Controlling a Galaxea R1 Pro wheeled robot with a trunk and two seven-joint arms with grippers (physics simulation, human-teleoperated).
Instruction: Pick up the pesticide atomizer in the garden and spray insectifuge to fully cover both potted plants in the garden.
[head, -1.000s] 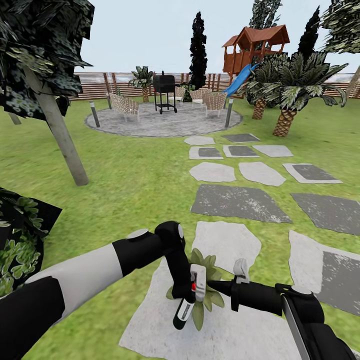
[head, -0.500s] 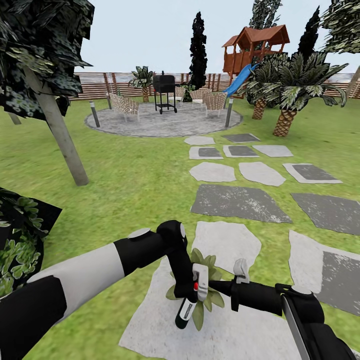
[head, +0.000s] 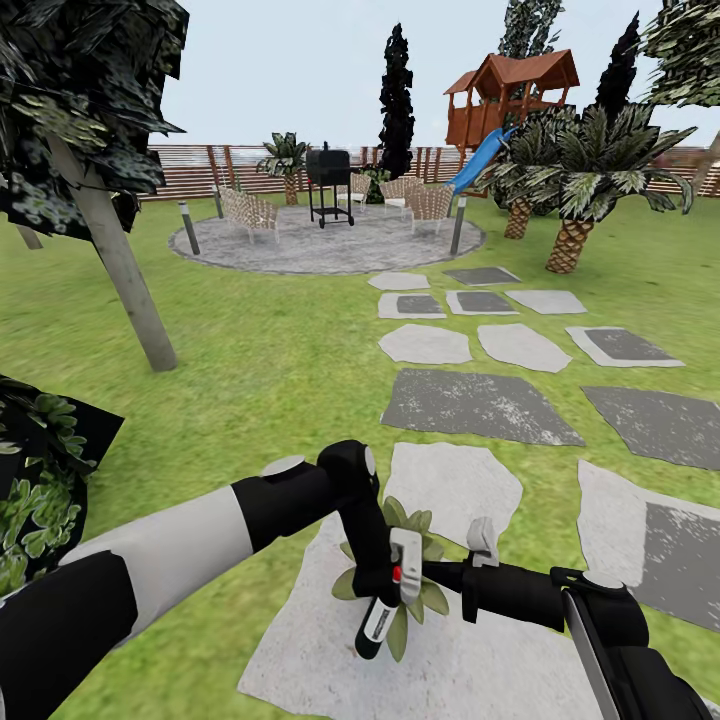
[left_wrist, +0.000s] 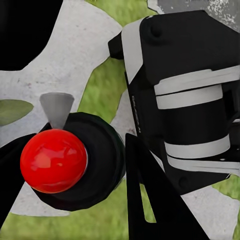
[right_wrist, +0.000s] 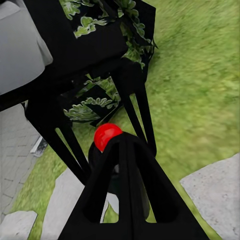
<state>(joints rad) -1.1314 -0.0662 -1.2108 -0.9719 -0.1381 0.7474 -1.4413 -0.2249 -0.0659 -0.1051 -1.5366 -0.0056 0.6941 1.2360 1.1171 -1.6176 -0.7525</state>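
**Atomizer held over the first potted plant**

The pesticide atomizer (head: 388, 590) sits low in the centre of the head view, tilted, its dark base toward the bottom of the frame and its red knob uppermost. Directly behind and under it spreads one potted plant (head: 425, 597), a rosette of olive leaves on a pale stepping stone (head: 455, 485) in the lawn (head: 250, 350). To do this step well, I judge the nozzle should stay pointed at the rosette and sweep across all the leaves, outer tips included, keeping the bottle near enough that the spray lands on foliage, not stone.

The left gripper (head: 383, 598) reaches down from the centre-left of the frame and is clamped around the bottle's body; in the left wrist view the red knob (left_wrist: 53, 160) fills the lower left, seated in a dark ring with the grey nozzle tip above it. The right gripper (head: 432, 574) comes in from the lower right, its tip close beside the atomizer's top; in the right wrist view its dark fingers (right_wrist: 107, 192) converge just below the red knob (right_wrist: 107, 135). It is merely beside the atomizer, not pressing it.

Further up the frame lie more grey stones, a paved circle and a slatted fence (head: 200, 170).
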